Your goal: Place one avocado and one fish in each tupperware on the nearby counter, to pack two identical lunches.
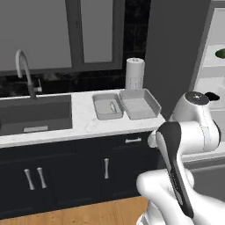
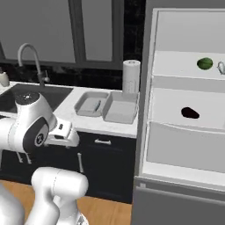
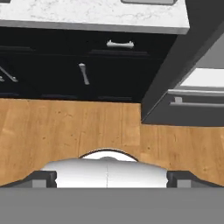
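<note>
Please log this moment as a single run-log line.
gripper: open, empty, over floor | tupperware: holds one fish | second tupperware: empty | avocado: on fridge shelf

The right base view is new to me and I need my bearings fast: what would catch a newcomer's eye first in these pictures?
Likely the open fridge on the right, its pale shelves holding a green avocado above and a dark avocado below. Next, two grey tupperware containers side by side on the marble counter, a paper towel roll behind them and a sink at the left. The hand is open above the wooden floor.
</note>
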Robot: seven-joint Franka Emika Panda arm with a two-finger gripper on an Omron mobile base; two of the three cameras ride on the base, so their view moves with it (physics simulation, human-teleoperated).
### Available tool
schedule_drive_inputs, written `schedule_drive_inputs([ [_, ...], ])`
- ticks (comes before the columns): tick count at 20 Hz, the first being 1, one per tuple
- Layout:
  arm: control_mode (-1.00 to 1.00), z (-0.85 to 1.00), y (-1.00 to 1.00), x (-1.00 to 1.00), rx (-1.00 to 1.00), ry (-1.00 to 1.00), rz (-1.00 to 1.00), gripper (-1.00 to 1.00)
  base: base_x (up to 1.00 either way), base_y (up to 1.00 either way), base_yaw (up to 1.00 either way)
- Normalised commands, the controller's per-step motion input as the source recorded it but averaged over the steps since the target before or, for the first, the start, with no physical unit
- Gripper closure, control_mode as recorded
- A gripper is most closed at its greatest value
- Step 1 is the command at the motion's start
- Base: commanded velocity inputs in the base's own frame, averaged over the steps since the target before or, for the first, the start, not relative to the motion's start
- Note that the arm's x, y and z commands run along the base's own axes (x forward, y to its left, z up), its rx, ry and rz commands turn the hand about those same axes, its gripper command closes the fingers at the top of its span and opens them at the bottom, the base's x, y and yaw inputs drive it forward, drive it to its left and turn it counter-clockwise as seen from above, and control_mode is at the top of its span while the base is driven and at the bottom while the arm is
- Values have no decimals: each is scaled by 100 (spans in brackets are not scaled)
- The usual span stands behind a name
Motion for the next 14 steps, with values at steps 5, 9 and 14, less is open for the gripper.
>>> schedule_drive_inputs([
  [5, 100, 0, 0, 0, 0, 0, 0, -100, -74, -99, -13],
  [9, 100, 0, 0, 0, 0, 0, 0, -100, -31, -100, -9],
  [14, 100, 0, 0, 0, 0, 0, 0, -100, 11, -68, -5],
])
